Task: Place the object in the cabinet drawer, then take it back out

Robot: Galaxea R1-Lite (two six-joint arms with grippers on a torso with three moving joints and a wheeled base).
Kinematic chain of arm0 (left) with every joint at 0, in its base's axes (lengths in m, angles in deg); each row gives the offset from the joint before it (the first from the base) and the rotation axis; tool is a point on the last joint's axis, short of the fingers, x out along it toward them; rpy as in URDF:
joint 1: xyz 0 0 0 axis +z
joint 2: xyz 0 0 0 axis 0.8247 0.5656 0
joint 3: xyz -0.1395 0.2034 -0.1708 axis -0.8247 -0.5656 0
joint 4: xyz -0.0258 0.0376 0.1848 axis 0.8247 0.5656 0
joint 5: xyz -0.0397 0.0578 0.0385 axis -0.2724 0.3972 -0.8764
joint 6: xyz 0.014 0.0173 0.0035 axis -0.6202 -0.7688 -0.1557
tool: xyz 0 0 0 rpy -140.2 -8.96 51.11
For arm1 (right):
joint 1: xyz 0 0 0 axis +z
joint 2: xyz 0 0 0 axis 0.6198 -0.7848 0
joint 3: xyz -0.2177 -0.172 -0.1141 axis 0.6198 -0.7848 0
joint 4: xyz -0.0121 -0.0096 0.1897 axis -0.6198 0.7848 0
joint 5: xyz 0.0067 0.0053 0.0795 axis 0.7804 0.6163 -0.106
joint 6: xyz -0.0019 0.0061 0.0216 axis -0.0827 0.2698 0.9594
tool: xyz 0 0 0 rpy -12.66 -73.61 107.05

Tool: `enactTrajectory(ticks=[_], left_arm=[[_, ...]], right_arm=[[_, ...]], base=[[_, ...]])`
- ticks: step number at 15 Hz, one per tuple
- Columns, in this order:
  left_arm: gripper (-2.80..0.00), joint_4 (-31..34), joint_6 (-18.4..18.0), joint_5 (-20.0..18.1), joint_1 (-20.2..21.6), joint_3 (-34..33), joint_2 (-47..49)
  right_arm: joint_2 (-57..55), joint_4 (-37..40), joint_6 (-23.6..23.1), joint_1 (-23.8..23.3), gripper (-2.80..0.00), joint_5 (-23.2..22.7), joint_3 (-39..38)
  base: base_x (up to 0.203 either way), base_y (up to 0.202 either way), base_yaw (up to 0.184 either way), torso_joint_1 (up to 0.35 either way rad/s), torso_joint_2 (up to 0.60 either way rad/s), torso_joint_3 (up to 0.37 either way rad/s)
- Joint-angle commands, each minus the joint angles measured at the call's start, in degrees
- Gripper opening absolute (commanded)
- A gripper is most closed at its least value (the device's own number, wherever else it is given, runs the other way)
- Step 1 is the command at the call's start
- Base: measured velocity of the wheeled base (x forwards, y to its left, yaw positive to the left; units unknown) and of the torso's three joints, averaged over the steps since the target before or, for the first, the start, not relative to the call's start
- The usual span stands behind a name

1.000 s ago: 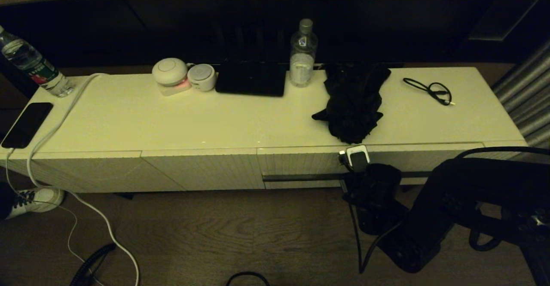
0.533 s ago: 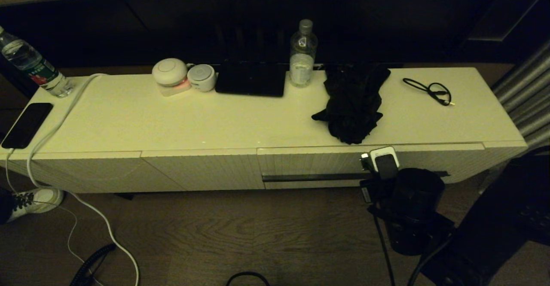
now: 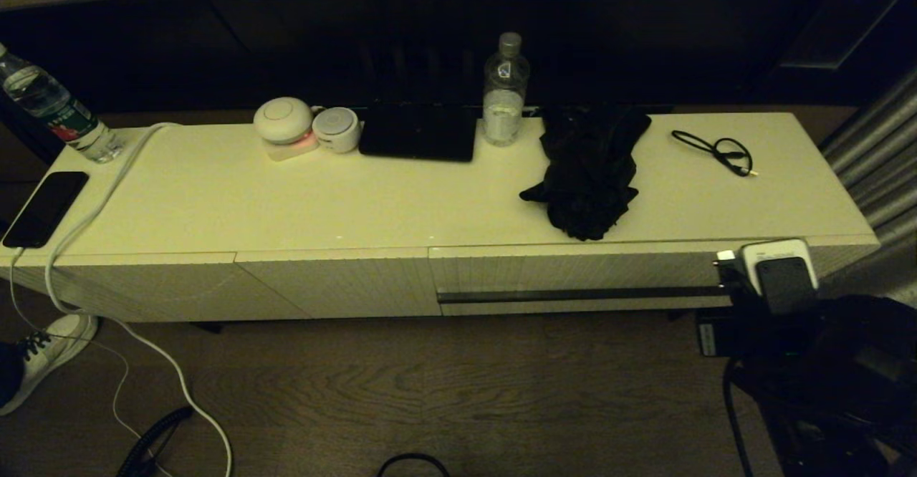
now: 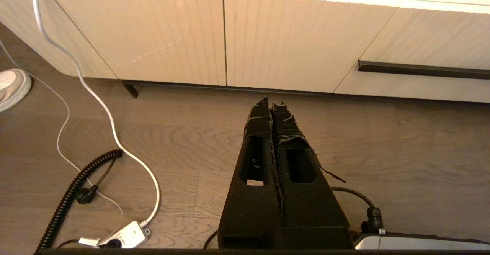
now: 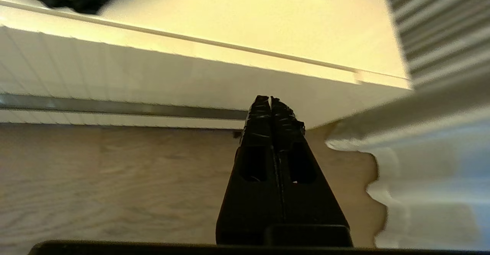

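The cabinet top (image 3: 215, 198) bears one umbrella (image 3: 589, 172) and two bottles (image 3: 505, 90); both pincers (image 5: 271, 101) pressed together.

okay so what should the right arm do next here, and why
Probably keep drawing the right gripper back away from the drawer to rest: the drawer is shut, the umbrella lies on the cabinet top, and the gripper is empty.
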Motion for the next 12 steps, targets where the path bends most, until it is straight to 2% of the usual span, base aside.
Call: enactTrajectory(ticks=[1, 4, 6, 7, 9, 12], left_arm=[[-2.8, 0.0, 0.1, 0.0, 0.0, 0.0, -0.1], [-2.8, 0.0, 0.1, 0.0, 0.0, -0.1, -0.1], [-2.8, 0.0, 0.1, 0.0, 0.0, 0.0, -0.1], [-2.8, 0.0, 0.1, 0.0, 0.0, 0.0, -0.1], [-2.8, 0.0, 0.1, 0.0, 0.0, 0.0, -0.1], [-2.8, 0.0, 0.1, 0.0, 0.0, 0.0, -0.1]], right_arm=[[10.0, -0.3, -0.2, 0.1, -2.8, 0.4, -6.4], [19.0, -0.1, 0.0, -0.2, -2.8, 0.6, -14.6], [26.1, 1.6, -0.3, -1.7, -2.8, 1.4, -15.9], [29.9, 3.2, -1.2, -2.8, -2.8, 1.7, -16.0], [36.5, 6.9, -6.1, -4.6, -2.8, 2.1, -16.2], [38.0, 8.5, -8.5, -12.6, -2.8, 1.8, -16.4]], base=[[0.0, 0.0, 0.0, 0.0, 0.0, 0.0], [0.0, 0.0, 0.0, 0.0, 0.0, 0.0], [0.0, 0.0, 0.0, 0.0, 0.0, 0.0], [0.0, 0.0, 0.0, 0.0, 0.0, 0.0], [0.0, 0.0, 0.0, 0.0, 0.0, 0.0], [0.0, 0.0, 0.0, 0.0, 0.0, 0.0]])
